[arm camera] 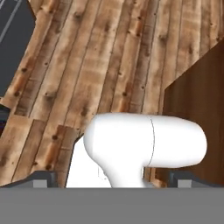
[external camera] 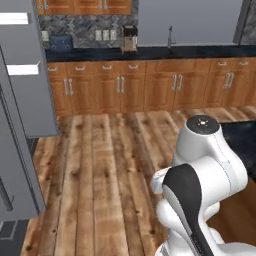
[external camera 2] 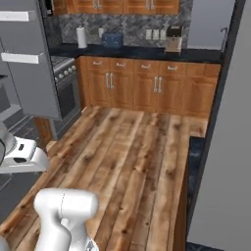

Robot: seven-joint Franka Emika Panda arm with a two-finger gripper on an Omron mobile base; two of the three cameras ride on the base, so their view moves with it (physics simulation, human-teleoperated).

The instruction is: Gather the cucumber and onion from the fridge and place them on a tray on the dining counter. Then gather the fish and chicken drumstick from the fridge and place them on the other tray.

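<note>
My gripper [arm camera: 113, 180] is open, its two fingertips [arm camera: 43, 179] far apart at the bottom of the hand view with nothing between them. It looks down on the wooden floor beside the dining counter's brown base [arm camera: 197, 96]. The fridge [external camera: 25, 75] stands at the left with a grey door swung open, showing white door bins [external camera: 22, 69]. A strip of the dining counter's black top [external camera: 241, 137] shows at the right, and again as the dining counter [external camera 2: 194, 162] in the right base view. The cucumber, onion, fish, chicken drumstick and both trays are out of view.
A wall counter [external camera: 150, 52] with wooden cupboards runs along the back, carrying a toaster [external camera 2: 112, 39] and a coffee machine [external camera 2: 173, 39]. A stove [external camera 2: 66, 88] stands left of it. A tall grey panel [external camera 2: 225, 147] rises at the right. Wooden floor [external camera: 105, 165] lies open between.
</note>
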